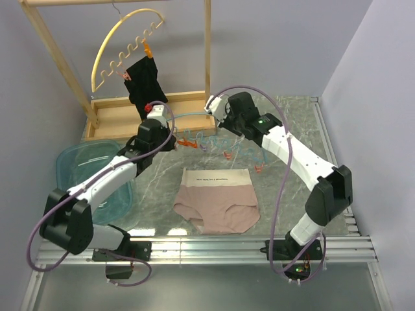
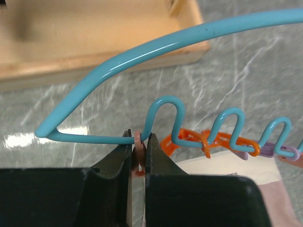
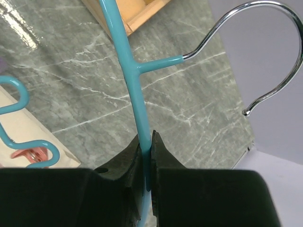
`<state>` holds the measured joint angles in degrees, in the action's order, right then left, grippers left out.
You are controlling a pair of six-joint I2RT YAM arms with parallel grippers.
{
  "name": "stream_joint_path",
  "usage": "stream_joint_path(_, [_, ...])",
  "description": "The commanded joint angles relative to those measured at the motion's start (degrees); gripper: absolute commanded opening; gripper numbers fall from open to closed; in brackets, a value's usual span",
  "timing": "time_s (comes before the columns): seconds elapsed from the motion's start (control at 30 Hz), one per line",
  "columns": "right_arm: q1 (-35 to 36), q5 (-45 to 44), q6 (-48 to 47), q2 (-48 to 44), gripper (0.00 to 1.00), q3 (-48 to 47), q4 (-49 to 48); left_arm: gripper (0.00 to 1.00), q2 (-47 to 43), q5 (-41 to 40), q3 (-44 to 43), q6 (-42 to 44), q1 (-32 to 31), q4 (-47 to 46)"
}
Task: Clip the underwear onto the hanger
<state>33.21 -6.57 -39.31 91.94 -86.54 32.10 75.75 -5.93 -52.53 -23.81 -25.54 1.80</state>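
Alignment of clip over waistband as the hinge of the coming move. Jaws of the left gripper (image 2: 138, 136) pinched together on a pink-orange clip (image 2: 138, 144) at the left end of the wavy lower edge of the light-blue hanger (image 2: 156, 41). Those of the right gripper (image 3: 146, 142) clamped on the arch just below the stem of the metal hook (image 3: 265, 52). Hanger carried between both arms above the marble table (image 1: 305, 110), long axis running left to right.

Pink-beige underwear (image 1: 217, 204) flat on the table, on the near side of the hanger and lower, apart from it. Cream waistband (image 1: 215, 177) turned toward the far edge, roughly parallel to the wavy edge. From the left wrist, waistband corner just below and right of the pinched clip.

Left arm nearer that corner, so probably the one to bring clip onto fabric. Calls for the clip squeezed open, then lowered toward the near side. No fabric in any clip yet.
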Motion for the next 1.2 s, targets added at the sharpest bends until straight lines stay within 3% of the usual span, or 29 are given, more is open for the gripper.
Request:
stream_joint_path(0.0, [-0.87, 1.12, -0.68, 1.57, 0.00, 0.84, -6.34, 0.00, 3.16, 1.10, -3.45, -2.46, -0.04, 4.34])
stream_joint_path(0.37, [-4.38, 6.47, -3.84, 10.62, 0.00, 0.76, -7.76, 0.00, 15.83, 6.36, -9.69, -6.16, -0.04, 11.73])
stream_joint_path(0.57, [-5.17, 6.31, -5.51, 9.40, 0.00, 5.15, -9.94, 0.00, 21.45, 10.23, -12.59, -5.89, -0.04, 12.87])
stream_joint_path(0.8, [-7.28, 6.48, -5.25, 10.10, 0.00, 4.01, -9.42, 0.00, 25.50, 12.61, -14.88, -5.98, -0.21, 12.70])
stream_joint_path(1.17, [-7.46, 7.52, -5.69, 9.84, 0.00, 4.89, -9.07, 0.00, 28.14, 10.86, -15.23, -4.40, -1.18, 13.58])
